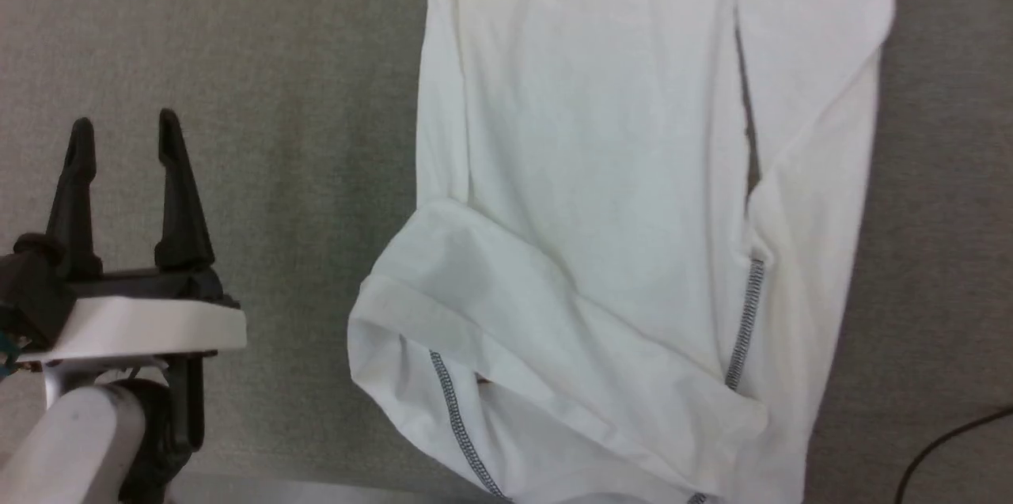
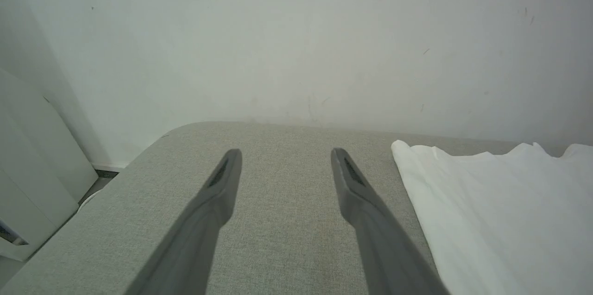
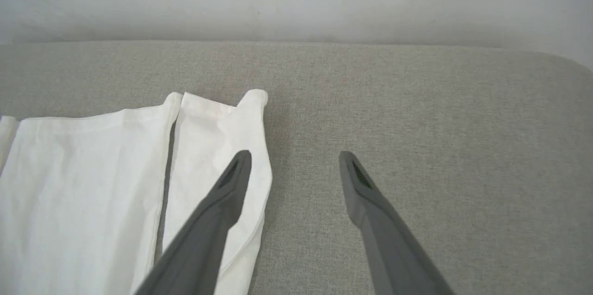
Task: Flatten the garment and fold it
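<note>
Closest in the head view, at 8 o'clock, the left gripper (image 1: 124, 124) stands over the bare grey desk (image 1: 237, 92), jaws released and empty. It is well apart from the garment (image 1: 601, 132), probably parked there to leave the cloth free. The white shirt runs from 12 o'clock down to 6 o'clock. Near 7 o'clock a flap, seemingly a sleeve doubled back over the body, though white on white makes that uncertain, crosses a grey stitched seam (image 1: 455, 409). That likely needs drawing out before any fold.

The right wrist view shows the right gripper (image 3: 295, 154) with jaws released, straddling the garment's outer edge (image 3: 259, 184): one finger over cloth, the other over desk, placed as if to pinch that edge. A dark cable (image 1: 950, 441) lies at 4 o'clock.
</note>
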You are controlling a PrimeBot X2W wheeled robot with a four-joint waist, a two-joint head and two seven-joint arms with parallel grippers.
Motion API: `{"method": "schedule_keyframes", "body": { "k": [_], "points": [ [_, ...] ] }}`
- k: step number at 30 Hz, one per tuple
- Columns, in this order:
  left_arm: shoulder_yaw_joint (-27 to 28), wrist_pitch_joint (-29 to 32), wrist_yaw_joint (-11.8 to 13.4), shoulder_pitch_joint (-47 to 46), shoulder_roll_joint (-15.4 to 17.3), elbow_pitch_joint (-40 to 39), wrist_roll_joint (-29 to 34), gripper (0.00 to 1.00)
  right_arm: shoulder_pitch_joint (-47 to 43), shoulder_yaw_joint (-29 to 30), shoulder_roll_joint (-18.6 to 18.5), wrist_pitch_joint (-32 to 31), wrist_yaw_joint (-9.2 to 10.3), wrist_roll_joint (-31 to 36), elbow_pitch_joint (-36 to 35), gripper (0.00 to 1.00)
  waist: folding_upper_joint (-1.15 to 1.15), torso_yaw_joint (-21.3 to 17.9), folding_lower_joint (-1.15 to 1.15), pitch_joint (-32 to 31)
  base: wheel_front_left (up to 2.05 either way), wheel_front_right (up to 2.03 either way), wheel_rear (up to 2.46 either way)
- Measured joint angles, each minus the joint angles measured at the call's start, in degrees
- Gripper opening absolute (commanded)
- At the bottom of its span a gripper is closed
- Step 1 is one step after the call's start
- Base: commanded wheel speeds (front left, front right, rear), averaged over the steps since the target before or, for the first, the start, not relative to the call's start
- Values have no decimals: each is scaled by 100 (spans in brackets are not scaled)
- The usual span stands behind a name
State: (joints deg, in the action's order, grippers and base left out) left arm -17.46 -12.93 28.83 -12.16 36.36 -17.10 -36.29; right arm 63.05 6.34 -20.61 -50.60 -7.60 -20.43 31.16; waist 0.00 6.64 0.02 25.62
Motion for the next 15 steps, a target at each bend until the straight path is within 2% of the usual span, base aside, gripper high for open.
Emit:
{"method": "schedule_keyframes", "body": {
  "k": [7,15],
  "points": [
    [-29,-111,-227,-269,-214,-63,34,100,978,-277,-104,-888,0,75,528,100,0,389,0,640,0,0,0],
    [-46,-172,-503,-387,-557,9,164,100,1180,-426,-303,-1115,0,423,924,100,0,879,-1,1169,0,0,0]
  ]
}}
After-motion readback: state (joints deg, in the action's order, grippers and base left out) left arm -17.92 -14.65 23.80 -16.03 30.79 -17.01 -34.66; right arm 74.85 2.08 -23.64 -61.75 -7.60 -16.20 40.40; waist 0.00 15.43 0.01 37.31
